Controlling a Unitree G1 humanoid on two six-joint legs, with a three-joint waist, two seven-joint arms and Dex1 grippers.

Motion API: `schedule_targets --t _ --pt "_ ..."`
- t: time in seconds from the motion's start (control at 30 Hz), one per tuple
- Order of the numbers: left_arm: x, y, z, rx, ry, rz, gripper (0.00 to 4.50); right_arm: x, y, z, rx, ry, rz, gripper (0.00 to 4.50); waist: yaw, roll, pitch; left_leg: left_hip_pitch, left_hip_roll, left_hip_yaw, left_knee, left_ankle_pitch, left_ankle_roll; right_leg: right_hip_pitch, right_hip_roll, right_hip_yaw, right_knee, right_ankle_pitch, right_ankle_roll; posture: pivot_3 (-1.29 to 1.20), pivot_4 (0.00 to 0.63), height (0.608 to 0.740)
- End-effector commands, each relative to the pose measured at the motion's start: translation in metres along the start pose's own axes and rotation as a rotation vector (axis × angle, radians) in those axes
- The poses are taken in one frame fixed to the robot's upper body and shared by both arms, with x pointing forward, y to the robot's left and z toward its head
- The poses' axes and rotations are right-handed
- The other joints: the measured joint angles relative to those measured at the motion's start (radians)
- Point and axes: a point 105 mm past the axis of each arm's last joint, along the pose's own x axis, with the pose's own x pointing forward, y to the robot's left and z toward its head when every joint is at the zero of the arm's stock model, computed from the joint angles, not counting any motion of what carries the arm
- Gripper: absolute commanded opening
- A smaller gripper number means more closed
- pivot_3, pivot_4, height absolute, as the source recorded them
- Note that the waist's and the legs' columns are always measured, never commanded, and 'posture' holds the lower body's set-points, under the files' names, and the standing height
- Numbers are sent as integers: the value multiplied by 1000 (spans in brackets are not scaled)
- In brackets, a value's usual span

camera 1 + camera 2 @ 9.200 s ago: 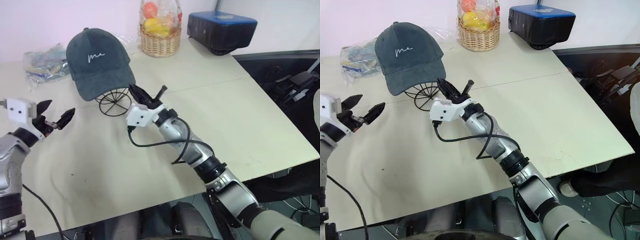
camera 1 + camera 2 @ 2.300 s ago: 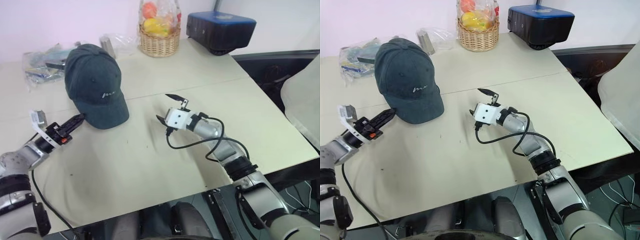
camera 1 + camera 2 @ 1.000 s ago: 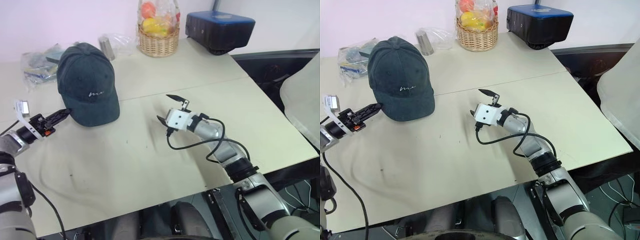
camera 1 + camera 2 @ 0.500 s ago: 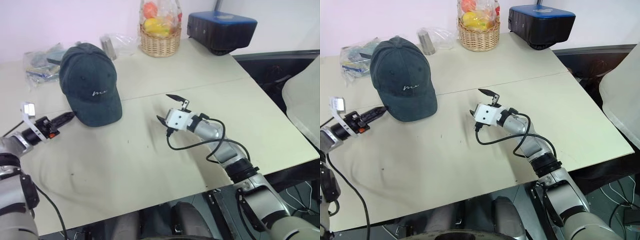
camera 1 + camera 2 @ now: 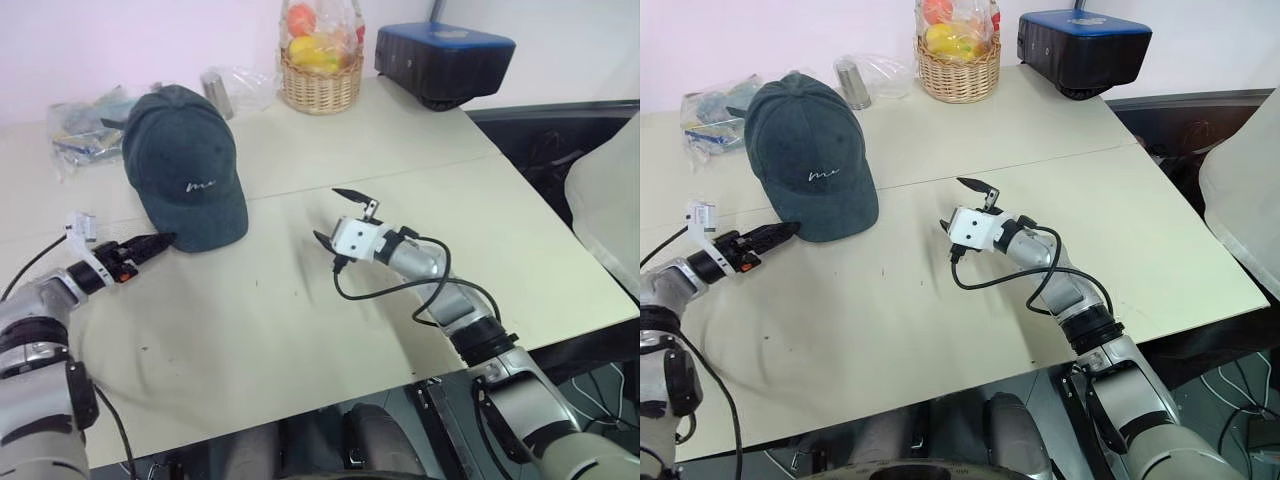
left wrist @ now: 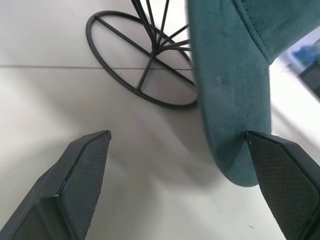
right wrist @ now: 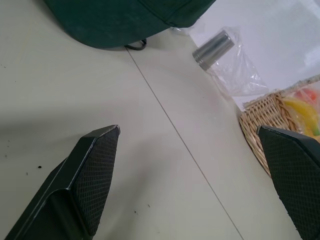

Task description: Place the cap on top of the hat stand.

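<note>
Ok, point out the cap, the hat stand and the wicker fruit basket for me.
cap (image 5: pixel 185 165), left eye view, on the crown above the white embroidery.
hat stand (image 6: pixel 142 82), left wrist view, on a spoke of its round wire base.
wicker fruit basket (image 5: pixel 958 78), right eye view, on the woven side wall.

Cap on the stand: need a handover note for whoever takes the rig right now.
Left gripper: open, holding nothing, one fingertip right at the brim edge of the dark teal-green fabric baseball cap.
Right gripper: open, empty, over the bare cream table, apart from the cap.
The cap sits over the black wire hat stand, brim towards the robot; the stand's ring base rests on the table.
Done: cap placed, grip released.
Left: likely just pull the left arm clear without catching the brim.
</note>
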Motion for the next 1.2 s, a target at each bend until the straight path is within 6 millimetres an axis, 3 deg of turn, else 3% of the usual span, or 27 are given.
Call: schedule_targets --t 0.03,0.4,0.7,0.87,0.97,1.2 --pt "-1 1 22 144 -69 50 4463 3 -18 13 -19 -45 -64 4500 -1 0 0 0 0 0 0 0 0 0 0 0 0 0 0 0 150 740" --pt "-15 -5 38 304 -152 86 4463 1 -7 13 -4 -55 -22 4500 0 0 0 0 0 0 0 0 1 0 0 0 0 0 0 0 150 740" --pt "-27 -49 64 387 -309 40 4463 3 -18 10 -39 -55 -12 4500 -1 0 0 0 0 0 0 -1 2 0 0 0 0 0 0 0 150 740" --pt "-34 -63 63 394 -317 39 4463 3 -21 9 -40 -55 -13 4500 -1 0 0 0 1 0 0 -2 3 0 0 0 0 0 0 0 150 740" --pt "-41 -66 54 394 -273 32 4463 -2 -18 15 70 -97 35 4500 -1 0 0 0 1 0 0 -2 3 1 0 1 0 0 0 0 150 740" --pt "-65 -70 48 420 -201 46 4463 -29 -48 42 302 -220 108 4500 2 0 0 0 1 0 0 -3 5 2 0 0 -1 0 0 0 150 740"
